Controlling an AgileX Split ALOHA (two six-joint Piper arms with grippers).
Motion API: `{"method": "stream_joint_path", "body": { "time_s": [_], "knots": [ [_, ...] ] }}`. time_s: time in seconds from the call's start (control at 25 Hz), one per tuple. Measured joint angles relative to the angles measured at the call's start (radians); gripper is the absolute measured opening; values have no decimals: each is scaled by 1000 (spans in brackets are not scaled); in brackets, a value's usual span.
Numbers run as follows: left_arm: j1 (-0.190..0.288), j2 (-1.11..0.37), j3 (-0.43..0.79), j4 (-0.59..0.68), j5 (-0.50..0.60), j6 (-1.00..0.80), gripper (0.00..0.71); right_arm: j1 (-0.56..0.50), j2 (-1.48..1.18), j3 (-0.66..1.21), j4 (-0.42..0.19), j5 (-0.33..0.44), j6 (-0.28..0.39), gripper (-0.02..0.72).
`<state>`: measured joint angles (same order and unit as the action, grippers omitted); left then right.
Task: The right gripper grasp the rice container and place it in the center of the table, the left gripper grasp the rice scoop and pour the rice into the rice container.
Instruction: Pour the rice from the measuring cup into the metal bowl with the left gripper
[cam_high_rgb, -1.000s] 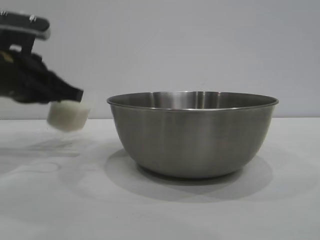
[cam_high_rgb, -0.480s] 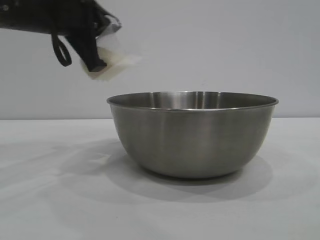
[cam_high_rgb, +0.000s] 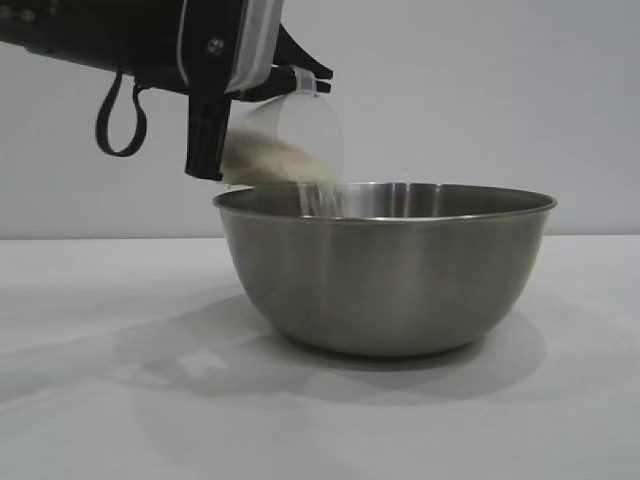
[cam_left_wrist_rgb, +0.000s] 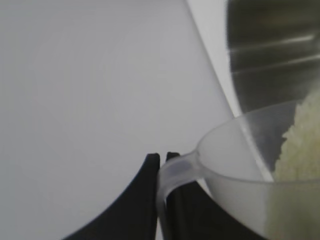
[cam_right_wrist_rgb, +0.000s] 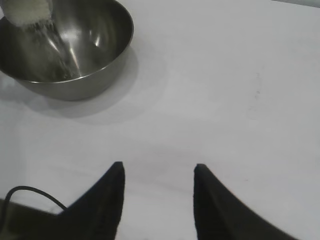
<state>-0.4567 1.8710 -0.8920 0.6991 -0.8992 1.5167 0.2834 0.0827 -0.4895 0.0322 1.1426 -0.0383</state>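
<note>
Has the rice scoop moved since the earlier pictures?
Yes. Held by the left gripper, the rice scoop rose and went right, from beside the bowl to above its left rim, tipped and pouring rice.

My left gripper (cam_high_rgb: 255, 95) grips the rice scoop (cam_high_rgb: 290, 135) by its handle, tipped over the near-left rim of the rice container (cam_high_rgb: 385, 270); rice (cam_high_rgb: 318, 192) streams from its lip into the bowl, which stands on the white table (cam_high_rgb: 110, 400)

Level exterior, two wrist views (sharing rice container (cam_high_rgb: 385, 270)).
</note>
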Motion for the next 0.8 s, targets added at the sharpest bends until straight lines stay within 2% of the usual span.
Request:
{"method": "stream_joint_path", "body": {
  "time_s": [0.32,0.8],
  "knots": [
    [0,0,-87,175,79,10,0,0,0,0,0,-2,3,297],
    [0,-9,-113,263,124,43,0,0,0,0,0,-2,4,297]
  ]
}}
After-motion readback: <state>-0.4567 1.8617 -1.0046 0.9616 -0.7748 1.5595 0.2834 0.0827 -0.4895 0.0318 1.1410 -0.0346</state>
